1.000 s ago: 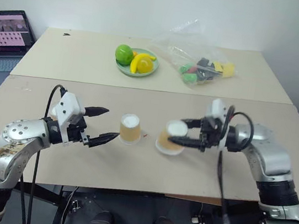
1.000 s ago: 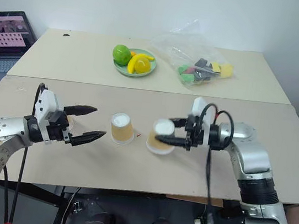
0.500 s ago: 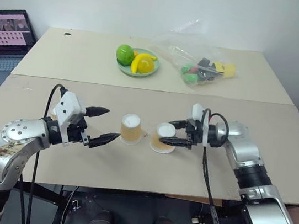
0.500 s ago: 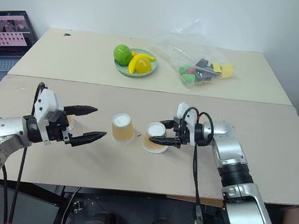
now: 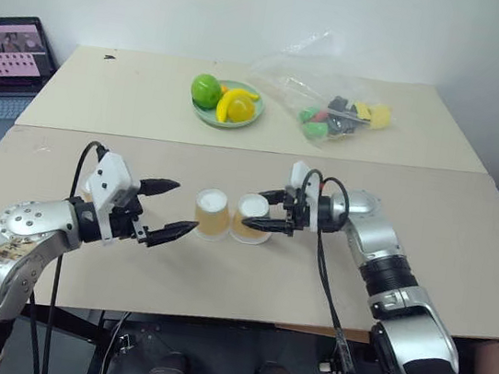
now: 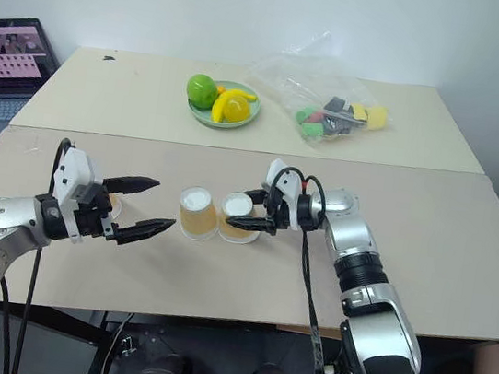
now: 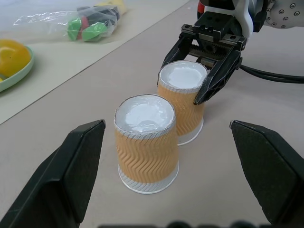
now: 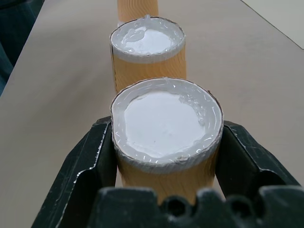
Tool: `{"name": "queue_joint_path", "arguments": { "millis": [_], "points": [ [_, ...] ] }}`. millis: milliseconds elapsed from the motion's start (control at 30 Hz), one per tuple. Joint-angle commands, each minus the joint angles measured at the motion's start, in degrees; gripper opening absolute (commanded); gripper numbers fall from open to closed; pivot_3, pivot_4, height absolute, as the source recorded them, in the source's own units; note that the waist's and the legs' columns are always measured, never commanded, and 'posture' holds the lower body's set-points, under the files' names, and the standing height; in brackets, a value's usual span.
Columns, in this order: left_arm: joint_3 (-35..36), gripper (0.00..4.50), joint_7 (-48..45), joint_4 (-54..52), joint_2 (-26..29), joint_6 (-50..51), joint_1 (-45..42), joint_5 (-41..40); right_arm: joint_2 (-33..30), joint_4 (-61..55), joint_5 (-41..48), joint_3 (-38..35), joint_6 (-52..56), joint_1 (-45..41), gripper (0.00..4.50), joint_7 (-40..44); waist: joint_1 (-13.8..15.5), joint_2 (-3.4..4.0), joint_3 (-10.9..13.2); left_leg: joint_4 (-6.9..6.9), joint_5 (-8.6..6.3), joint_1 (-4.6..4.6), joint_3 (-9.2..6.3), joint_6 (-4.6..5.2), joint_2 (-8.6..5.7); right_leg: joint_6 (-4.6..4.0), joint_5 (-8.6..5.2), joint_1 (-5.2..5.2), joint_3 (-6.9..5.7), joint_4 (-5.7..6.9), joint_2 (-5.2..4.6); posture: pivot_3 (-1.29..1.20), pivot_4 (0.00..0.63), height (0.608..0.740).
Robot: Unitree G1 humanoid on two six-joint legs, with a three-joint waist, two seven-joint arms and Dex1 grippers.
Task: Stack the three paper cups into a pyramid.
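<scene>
**Second base cup set beside the first**

The left gripper (image 5: pixel 169 205) hovers with its fingers spread wide, empty, just left of the left cup (image 5: pixel 211 213). A third cup (image 6: pixel 113 206) sits partly hidden behind that gripper. The right cup (image 5: pixel 251 218) stands upside down on the table (image 5: pixel 466 236), just beside the left one. The right gripper (image 5: pixel 269 210) brackets it, fingers at its walls; whether they grip it I cannot tell. The base-building step looks nearly done. Next, the third cup must go on top, bridging both bases. No readable writing appears on any cup.
</scene>
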Motion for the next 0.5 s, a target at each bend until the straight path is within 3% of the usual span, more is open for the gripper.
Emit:
{"name": "queue_joint_path", "arguments": {
  "millis": [33, 67, 267, 500],
  "points": [
    [1.35, 4.50, 0.22, -1.77, 0.72, -0.20, -0.69, -0.66, 0.27, 0.38, -1.32, 0.09, -1.52, -0.92, 4.28, -0.78, 0.02, 0.00, 0.00, 0.00, 0.00, -0.01, 0.00, 0.00, 0.00, 0.00, 0.00, 0.00, 0.00, 0.00, 0.00, 0.00, 0.150, 0.740],
    [1.36, 4.50, 0.18, -1.74, 0.73, -0.24, -0.67, -0.66, 0.45, 0.23, -1.10, -0.21, -1.11, -0.88, 4.47, -0.73, 0.03, 0.00, 0.00, 0.00, 0.00, -0.02, 0.00, 0.00, -0.01, 0.00, 0.00, -0.01, 0.00, 0.00, -0.01, 0.00, 0.150, 0.740],
    [1.18, 4.50, 0.16, -1.47, 0.61, -0.27, -0.86, -0.64, 0.28, -1.34, -0.89, -0.78, 0.00, -0.63, 4.47, -0.50, 0.02, 0.00, 0.00, 0.00, 0.00, -0.05, 0.00, 0.00, -0.01, 0.00, 0.00, -0.04, 0.00, 0.00, -0.01, 0.00, 0.150, 0.740],
    [1.12, 4.50, -0.21, -1.43, 0.46, -0.51, -0.57, -0.78, -2.60, -12.56, 1.60, -1.11, 6.04, 2.18, 4.47, 2.03, 0.17, 0.00, 0.00, 0.00, 0.00, -0.08, -0.01, 0.00, -0.01, 0.00, 0.00, -0.05, -0.01, -0.01, -0.02, 0.00, 0.150, 0.740]
  ]
}}
